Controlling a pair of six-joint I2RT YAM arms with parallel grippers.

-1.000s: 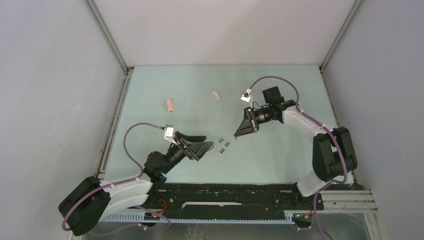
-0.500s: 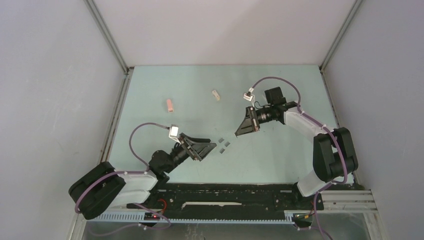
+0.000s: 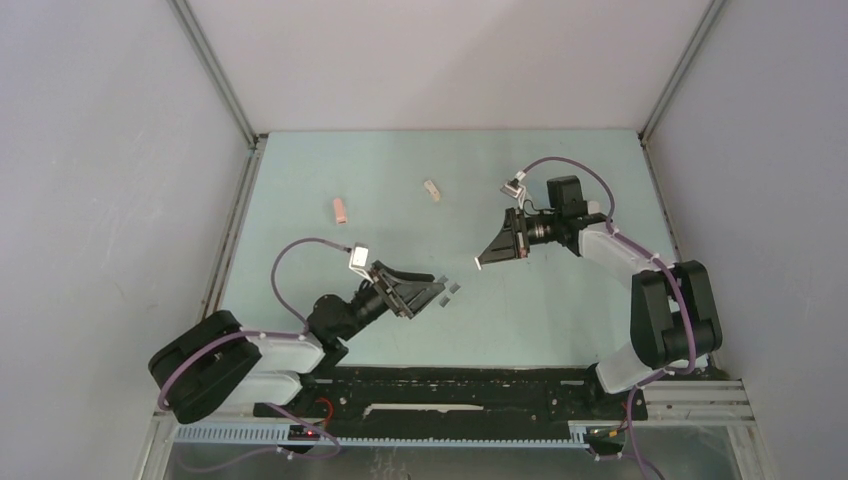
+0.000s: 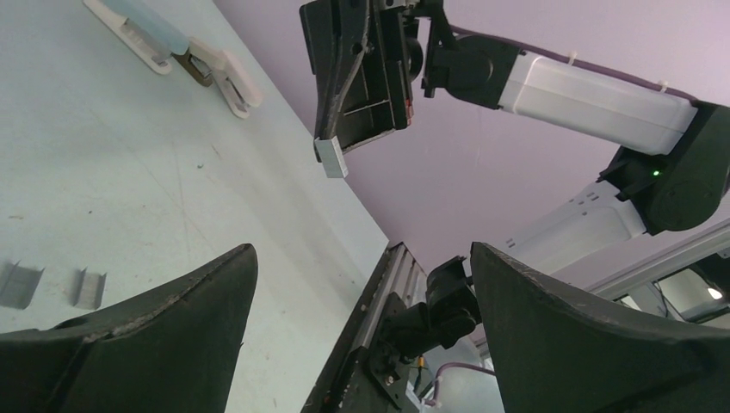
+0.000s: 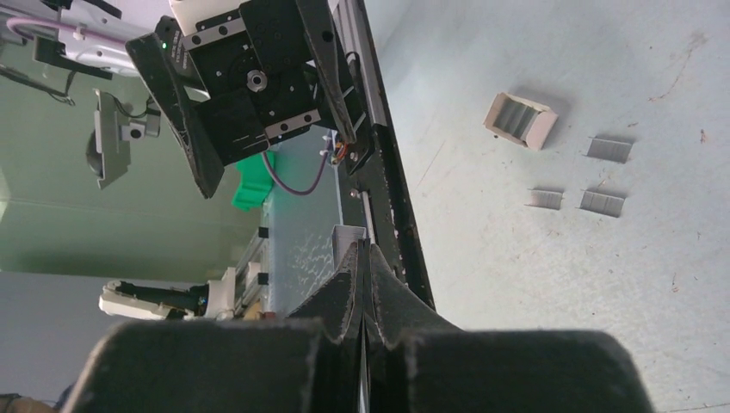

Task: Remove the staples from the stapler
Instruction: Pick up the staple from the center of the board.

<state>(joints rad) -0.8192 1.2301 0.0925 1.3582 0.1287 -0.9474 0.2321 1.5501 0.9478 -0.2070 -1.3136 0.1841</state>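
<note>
Loose staples (image 3: 452, 293) just beside left claw (image 3: 434, 286)

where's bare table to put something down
Free: the far strip behind pink stapler and white stapler; the patch beside the right arm's base. Crowded: centre, staples lying between open left gripper and right gripper pinching a staple strip.

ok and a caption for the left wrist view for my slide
Open left tool beside two staple strips on the table; shut right tool pinches a small grey strip, white stapler beyond.
</note>
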